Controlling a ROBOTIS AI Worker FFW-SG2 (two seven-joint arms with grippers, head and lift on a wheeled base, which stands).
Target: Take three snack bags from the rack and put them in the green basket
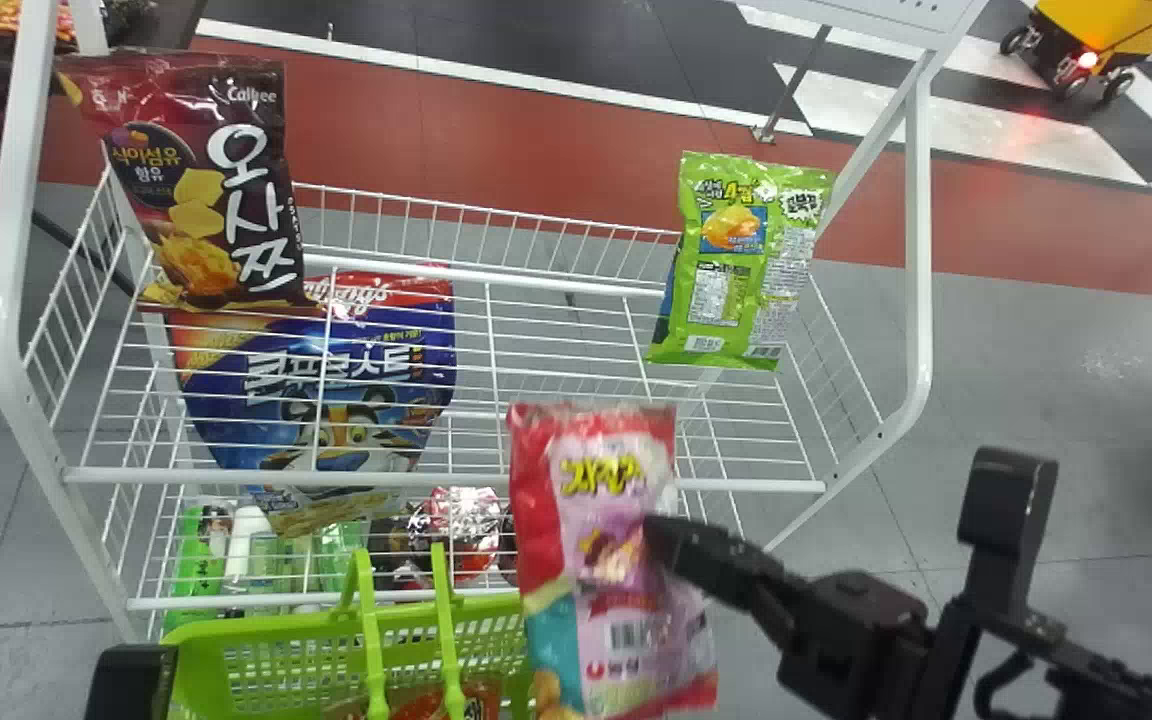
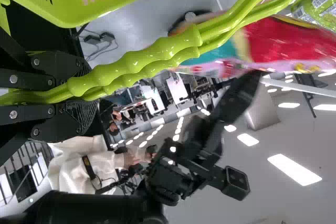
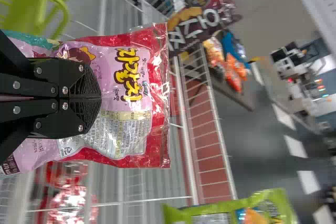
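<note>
Showing where the right gripper (image 1: 660, 538) has its fingers closed on the pink snack bag (image 1: 616, 480), the head view puts the bag in front of the white rack (image 1: 236, 478), beside the right end of the green basket (image 1: 276, 640). That view also gives an orange-red packet (image 1: 421, 703) inside the basket, and the blue bag (image 1: 336, 380) behind the rack's wires. The left gripper (image 1: 131, 682) is at the lower left; its wrist view adds what its fingers do, the left gripper (image 2: 85, 93) being clamped around the basket's two handles (image 2: 136, 64). The right wrist view brings out a pale panel of small print on the pink bag. The bag hangs nearly upright, long axis up and down, its lower end leaning slightly to the right and a red end seam uppermost. It is glossy, crinkled film, pillow-shaped. The basket is smooth, slotted plastic, its handles swelling into rounded ridges. Thin white wire forms the rack, framed by thicker rounded tubing, with a shiny brown snack bag (image 1: 206, 180) at its left and a green snack bag (image 1: 741, 260) at its right, both upright.
</note>
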